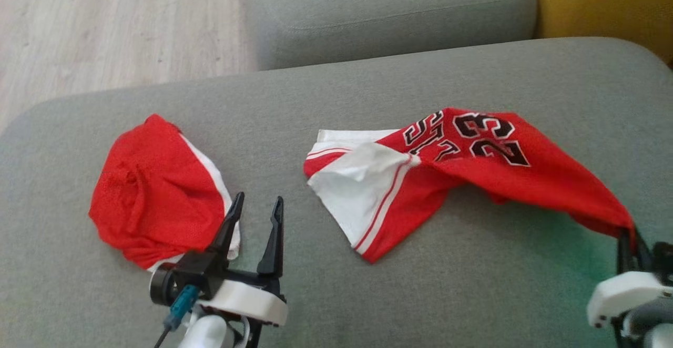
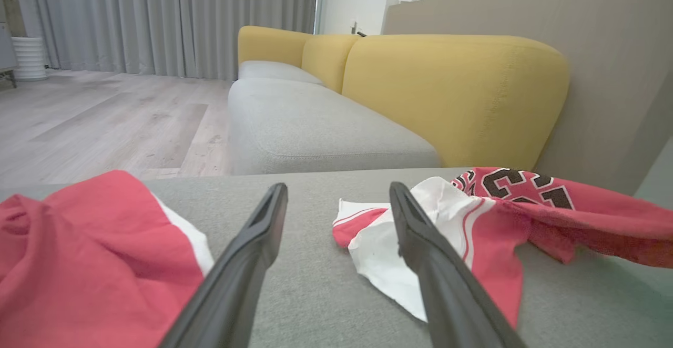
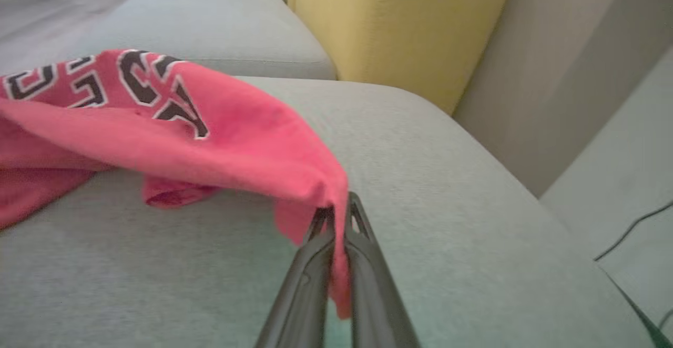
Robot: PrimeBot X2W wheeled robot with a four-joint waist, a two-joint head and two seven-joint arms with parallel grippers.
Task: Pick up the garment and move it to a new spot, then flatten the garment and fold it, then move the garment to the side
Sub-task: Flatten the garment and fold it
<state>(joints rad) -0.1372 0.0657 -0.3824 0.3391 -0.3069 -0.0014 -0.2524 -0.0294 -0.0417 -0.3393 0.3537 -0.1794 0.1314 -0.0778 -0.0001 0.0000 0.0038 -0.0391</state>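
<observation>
We see a red basketball jersey [image 1: 462, 164] with white side panels and black numerals, lying crumpled on the right half of a wide grey sofa cushion [image 1: 368, 295]. Its white, red-striped end rests on the cushion near the middle. Its right end is lifted off the fabric and drawn out toward the lower right corner of the head view. There the right gripper [image 1: 628, 240] has its two dark fingers pressed together on a pinch of the jersey's red edge. In the right wrist view we see the cloth caught between the fingers, with a small flap hanging below the pinch and the rest draping away to the left. The left gripper [image 1: 258, 198] is low over the cushion at the lower left, its fingers spread apart and holding nothing. It points at the bare grey strip between the jersey and a second red garment [image 1: 157, 190]. That garment, red mesh with a white edge, lies bunched on the left part of the cushion, just beside the left gripper's outer finger and well apart from the jersey. Beyond the cushion we see another grey seat [image 1: 389, 17], a yellow backrest [image 1: 599, 1] at the upper right, and a pale wooden floor [image 1: 105, 32] at the upper left.
</observation>
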